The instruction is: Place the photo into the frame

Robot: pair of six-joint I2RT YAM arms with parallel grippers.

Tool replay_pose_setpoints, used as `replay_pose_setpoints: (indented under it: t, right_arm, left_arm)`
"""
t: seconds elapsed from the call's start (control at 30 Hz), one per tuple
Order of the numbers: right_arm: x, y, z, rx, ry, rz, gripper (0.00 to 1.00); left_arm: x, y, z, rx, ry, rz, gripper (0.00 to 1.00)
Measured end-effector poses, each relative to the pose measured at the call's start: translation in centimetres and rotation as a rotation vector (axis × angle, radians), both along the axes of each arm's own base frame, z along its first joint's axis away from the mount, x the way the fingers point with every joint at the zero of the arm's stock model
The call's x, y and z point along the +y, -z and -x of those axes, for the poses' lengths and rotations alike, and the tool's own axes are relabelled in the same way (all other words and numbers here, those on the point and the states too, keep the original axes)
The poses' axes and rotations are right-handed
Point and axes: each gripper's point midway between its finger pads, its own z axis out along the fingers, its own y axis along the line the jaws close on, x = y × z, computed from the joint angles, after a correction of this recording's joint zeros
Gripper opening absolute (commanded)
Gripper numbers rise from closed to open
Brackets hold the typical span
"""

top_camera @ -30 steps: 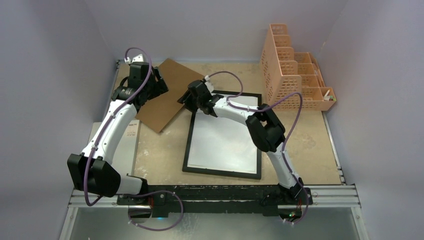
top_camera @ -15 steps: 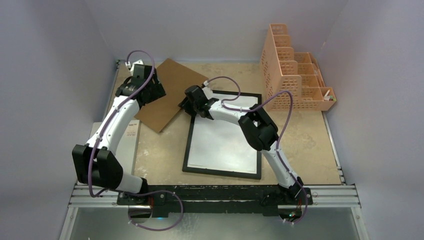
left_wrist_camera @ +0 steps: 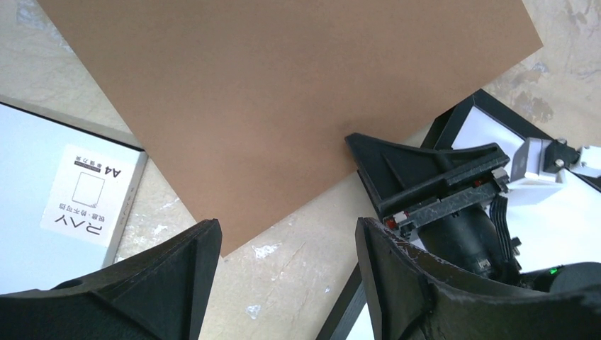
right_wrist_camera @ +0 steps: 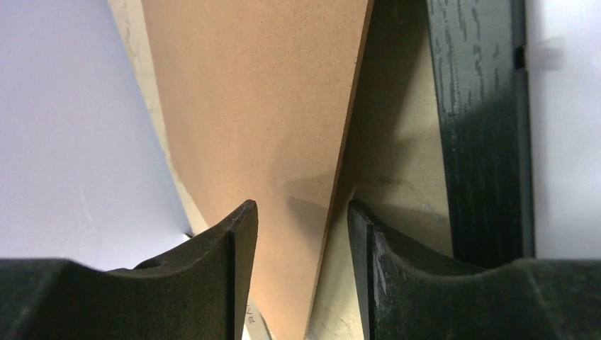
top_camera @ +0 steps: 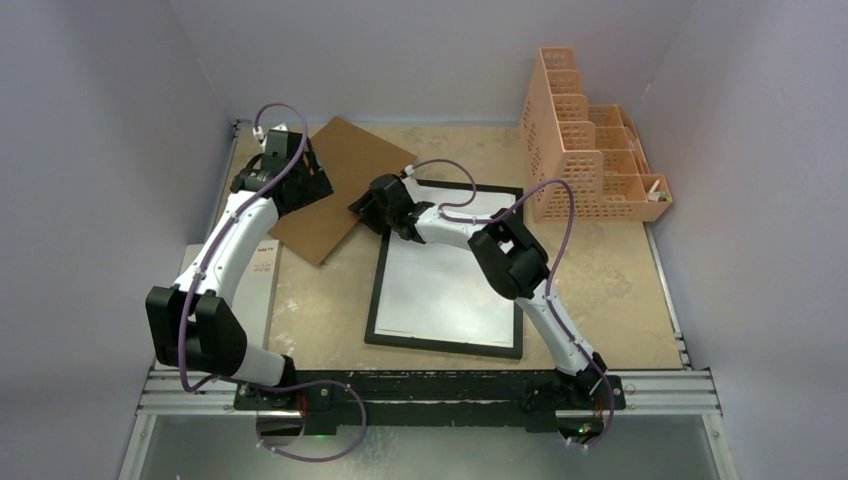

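Brown backing board (top_camera: 330, 190) is lying off the frame (top_camera: 440, 346), just past its far-left corner. So the frame is sitting flat mid-tabletop (top_camera: 620, 270) with its back off. A white sheet (top_camera: 450, 285) is filling it. It's probably the photo face down, but no sunflowers are showing anywhere, so can't swear to it. If so, the board is what's left to go back on.

Over the board the left gripper (top_camera: 308, 183) is hovering, jaws spread, holding nothing. The right gripper (top_camera: 362, 206) is lining up on the board's edge, jaws apart around it, not pinching as far as I can tell.

Count: one frame, one board, one sheet, one peach organizer (top_camera: 590, 160), one A4 pack (left_wrist_camera: 42, 212).
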Motion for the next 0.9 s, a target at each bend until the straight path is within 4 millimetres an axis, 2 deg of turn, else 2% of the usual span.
replay_pose_setpoints:
  t: [0.23,0.37,0.57,0.77,0.9]
  right_arm:
    - [0.8,0.0,-0.3,-0.001,-0.003,-0.071,0.46]
    - [1.0,0.3,-0.3,0.011,0.001,-0.098,0.3]
    - [1.2,0.4,-0.2,0.035,0.0,-0.142,0.0]
    - [1.9,-1.3,-0.4,-0.005,-0.011,-0.191,0.0]
    - [1.9,-3.2,-0.7,-0.054,-0.02,-0.191,0.0]
  left_arm:
    - [0.4,0.2,0.2,0.016,0.005,0.008,0.73]
    - [0.5,0.3,0.4,0.026,0.011,0.019,0.73]
    - [0.5,0.4,0.5,0.032,0.017,0.033,0.73]
    - [0.6,0.3,0.7,0.042,0.021,0.037,0.73]
    - [0.4,-1.3,0.3,0.019,0.036,0.043,0.73]
